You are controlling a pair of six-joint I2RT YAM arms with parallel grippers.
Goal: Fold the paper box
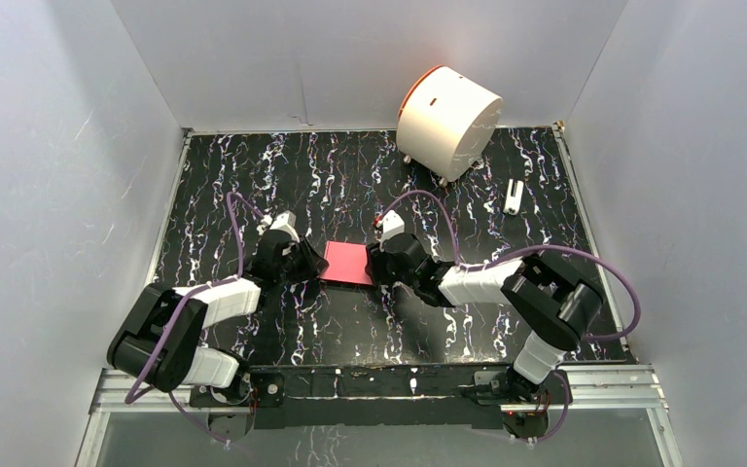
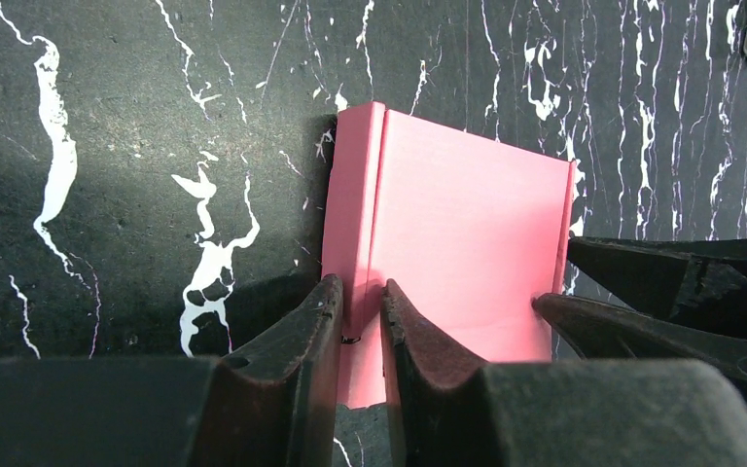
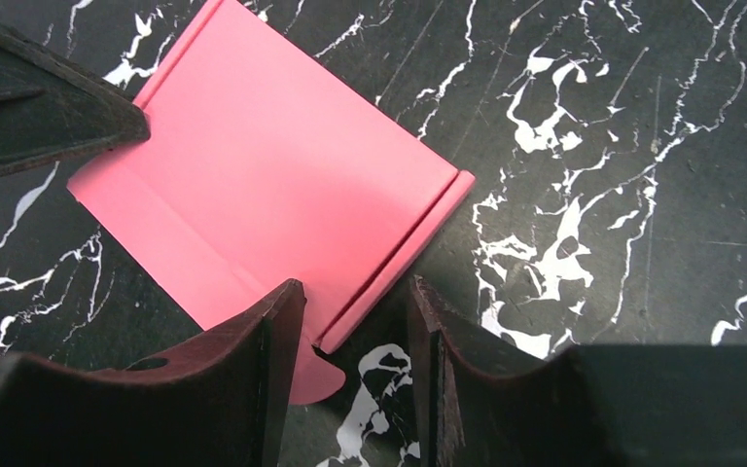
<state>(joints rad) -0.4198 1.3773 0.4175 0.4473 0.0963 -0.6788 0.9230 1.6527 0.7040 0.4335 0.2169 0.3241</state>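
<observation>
- The paper box (image 1: pixel 347 263) lies on the bench (image 1: pixel 253 175), well apart from the white cylinder (image 1: pixel 447 122), on its side toward the arm bases
- It is a flat pink panel with narrow creased strips along two edges; thin card, so I judge it light, easily dented and apt to slide if pushed from one side only
- The left end effector (image 2: pixel 360 287) is at the box edge farther from the cylinder, jaws drawn close either side of that strip, seemingly pinching it
- The right end effector (image 3: pixel 356 285) is at the edge nearer the cylinder, jaws well apart, straddling the strip without gripping
- Best hold, I think, is the strips near their creases — squeezing mid-panel would buckle it
</observation>
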